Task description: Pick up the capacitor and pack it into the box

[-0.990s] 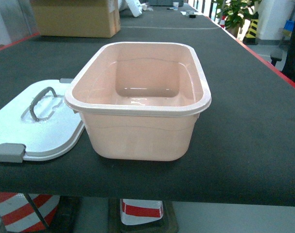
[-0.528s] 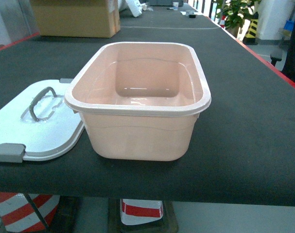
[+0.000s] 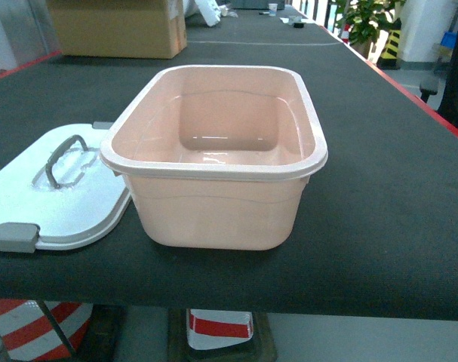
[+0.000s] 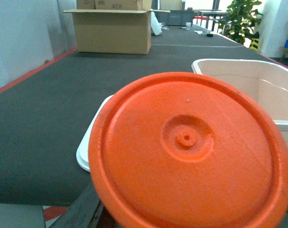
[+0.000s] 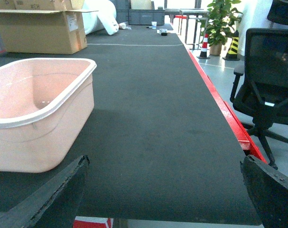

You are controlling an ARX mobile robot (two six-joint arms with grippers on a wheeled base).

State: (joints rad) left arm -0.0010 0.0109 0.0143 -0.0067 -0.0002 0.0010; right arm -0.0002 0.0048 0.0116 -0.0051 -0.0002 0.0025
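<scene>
The capacitor point(image 4: 191, 152) fills the left wrist view: its round orange-red end face sits right in front of the camera. My left gripper point(image 4: 181, 224) is shut on it, with only one dark finger point(image 4: 84, 209) showing at the lower left. The box point(image 3: 213, 151), a pale pink tub, stands empty at the table's middle, to the right of the capacitor. Its white lid point(image 3: 55, 192) lies flat on its left. My right gripper point(image 5: 167, 190) is open in front of the table, facing bare mat to the right of the box point(image 5: 34, 109). Neither gripper shows in the head view.
A brown cardboard carton point(image 3: 119, 26) stands at the back left of the black mat. The table's red right edge point(image 5: 219, 99) has an office chair point(image 5: 269, 80) beyond it. A red-and-white striped barrier point(image 3: 32, 328) is on the floor below the front edge.
</scene>
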